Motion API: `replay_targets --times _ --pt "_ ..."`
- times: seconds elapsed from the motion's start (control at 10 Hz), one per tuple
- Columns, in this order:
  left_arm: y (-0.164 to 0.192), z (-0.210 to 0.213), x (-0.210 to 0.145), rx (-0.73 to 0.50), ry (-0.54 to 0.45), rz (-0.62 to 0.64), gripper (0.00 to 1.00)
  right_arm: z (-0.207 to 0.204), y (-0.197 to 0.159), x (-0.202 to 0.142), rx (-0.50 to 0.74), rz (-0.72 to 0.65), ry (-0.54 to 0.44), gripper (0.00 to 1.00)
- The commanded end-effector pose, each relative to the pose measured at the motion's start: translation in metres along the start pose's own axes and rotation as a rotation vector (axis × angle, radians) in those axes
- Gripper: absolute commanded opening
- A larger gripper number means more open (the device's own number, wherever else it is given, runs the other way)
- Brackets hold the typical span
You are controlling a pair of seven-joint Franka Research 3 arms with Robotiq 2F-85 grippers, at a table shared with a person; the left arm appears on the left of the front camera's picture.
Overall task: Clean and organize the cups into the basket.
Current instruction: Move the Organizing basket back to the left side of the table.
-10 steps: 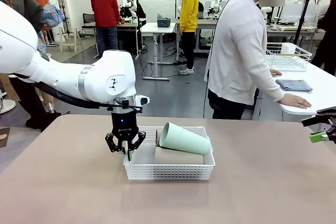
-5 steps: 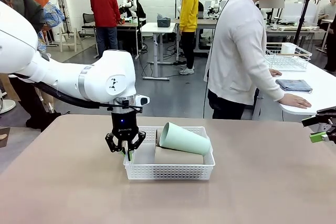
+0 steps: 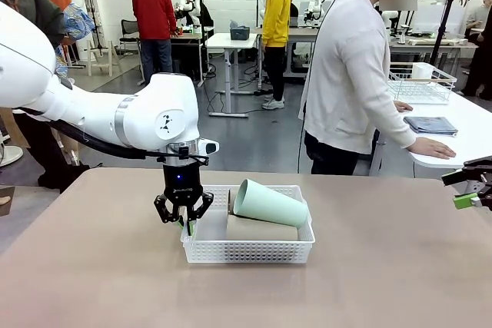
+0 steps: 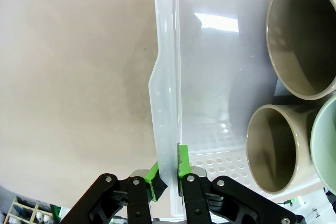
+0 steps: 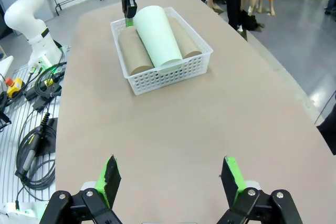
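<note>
The white lattice basket (image 3: pixel 247 255) sits mid-table with the cups lying in it. A mint green cup (image 3: pixel 269 203) rests on top of a tan cup (image 3: pixel 261 230). My left gripper (image 3: pixel 184 224) points straight down at the basket's left end, shut on the basket's rim. In the left wrist view its green pads (image 4: pixel 181 161) pinch the basket wall (image 4: pixel 164 77), with two tan cup mouths (image 4: pixel 307 40) (image 4: pixel 273 148) and the mint cup's edge (image 4: pixel 325 140) inside. My right gripper (image 3: pixel 469 190) hangs open at the table's right edge. The right wrist view shows it (image 5: pixel 170 177) open above bare table, far from the basket (image 5: pixel 168 74).
A person in a white top (image 3: pixel 350 74) stands beyond the far edge, hands on a neighbouring white table (image 3: pixel 461 136) holding a wire basket (image 3: pixel 421 86) and a folded cloth (image 3: pixel 430 124). Cables (image 5: pixel 31 145) lie beside the table.
</note>
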State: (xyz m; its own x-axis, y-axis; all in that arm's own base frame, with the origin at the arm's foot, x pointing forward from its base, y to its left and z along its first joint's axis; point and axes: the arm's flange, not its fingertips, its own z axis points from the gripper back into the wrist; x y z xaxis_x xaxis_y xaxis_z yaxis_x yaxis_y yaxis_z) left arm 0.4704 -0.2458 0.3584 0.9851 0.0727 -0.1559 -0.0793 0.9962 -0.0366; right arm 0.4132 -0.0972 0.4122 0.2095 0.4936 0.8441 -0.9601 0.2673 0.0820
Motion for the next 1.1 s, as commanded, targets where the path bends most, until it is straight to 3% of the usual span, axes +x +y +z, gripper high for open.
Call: replay_targets --times 0.0,0.1,0.4,0.6,1.0 --pt "-0.001 0.002 0.000 -0.003 -0.009 0.001 0.00 -0.003 0.003 0.001 -0.017 -0.013 -0.003 1.00" --pt "-0.001 0.002 0.000 -0.003 -0.009 0.001 0.00 0.000 0.000 0.000 0.000 0.000 0.000 1.00" --pt "-0.001 0.002 0.000 -0.003 -0.009 0.001 0.00 0.047 -0.037 -0.035 0.189 -0.656 -0.103 1.00" --pt "-0.001 0.002 0.000 -0.003 -0.009 0.001 0.00 0.077 -0.051 -0.061 0.295 -0.977 -0.159 1.00" --pt "-0.001 0.002 0.000 -0.003 -0.009 0.001 0.00 0.117 -0.046 -0.106 0.186 -1.401 -0.228 1.00"
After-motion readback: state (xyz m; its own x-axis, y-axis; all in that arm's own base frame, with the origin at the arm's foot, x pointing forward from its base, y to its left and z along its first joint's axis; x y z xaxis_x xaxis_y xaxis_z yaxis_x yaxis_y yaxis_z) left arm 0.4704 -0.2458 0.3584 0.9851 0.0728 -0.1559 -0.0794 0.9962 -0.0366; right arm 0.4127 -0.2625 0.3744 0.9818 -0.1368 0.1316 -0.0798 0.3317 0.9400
